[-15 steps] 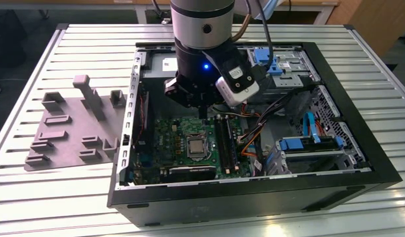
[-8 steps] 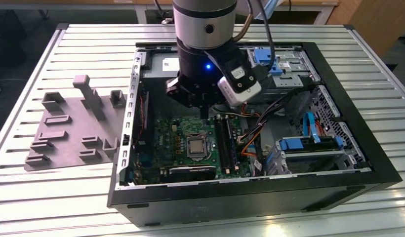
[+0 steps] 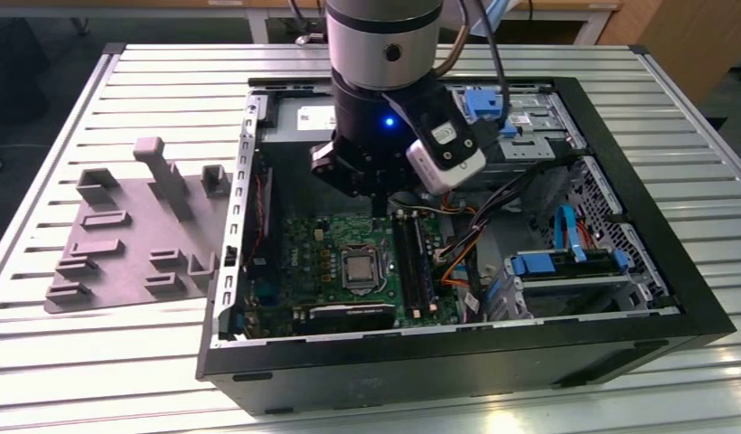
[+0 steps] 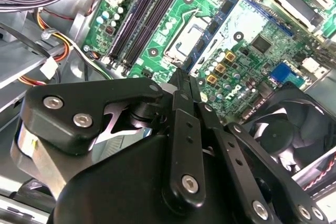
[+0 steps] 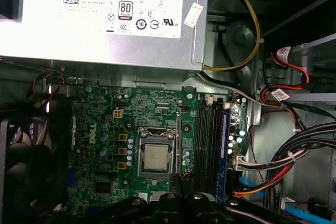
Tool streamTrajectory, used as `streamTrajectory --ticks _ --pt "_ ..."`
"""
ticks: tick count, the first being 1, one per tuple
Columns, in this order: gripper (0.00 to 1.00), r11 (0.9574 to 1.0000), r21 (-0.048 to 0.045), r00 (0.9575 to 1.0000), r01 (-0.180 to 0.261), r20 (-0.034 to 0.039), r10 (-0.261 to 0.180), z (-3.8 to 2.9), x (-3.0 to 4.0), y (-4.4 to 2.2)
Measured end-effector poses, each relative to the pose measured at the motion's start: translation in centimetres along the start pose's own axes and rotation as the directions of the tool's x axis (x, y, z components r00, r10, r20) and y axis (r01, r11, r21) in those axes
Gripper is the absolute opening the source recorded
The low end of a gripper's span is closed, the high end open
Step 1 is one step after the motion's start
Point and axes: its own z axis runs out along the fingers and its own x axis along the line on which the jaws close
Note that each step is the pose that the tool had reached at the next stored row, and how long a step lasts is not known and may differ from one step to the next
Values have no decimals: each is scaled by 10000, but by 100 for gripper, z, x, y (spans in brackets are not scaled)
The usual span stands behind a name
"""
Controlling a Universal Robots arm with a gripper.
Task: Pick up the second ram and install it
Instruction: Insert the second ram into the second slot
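My black gripper [image 4: 181, 73] hangs inside the open black computer case [image 3: 467, 362], above the green motherboard [image 5: 105, 129] and close to the square silver processor [image 5: 155, 157]. Its fingers are pressed together, and I see a memory stick between them. The long, narrow, dark memory stick is in my grip. The long black slots [image 5: 209, 145] lie near my fingertips.
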Motion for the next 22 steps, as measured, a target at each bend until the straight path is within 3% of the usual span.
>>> streamTrajectory --ticks 22 --pt "12 10000 -2 10000 1 1 -1 11 -83 -4"
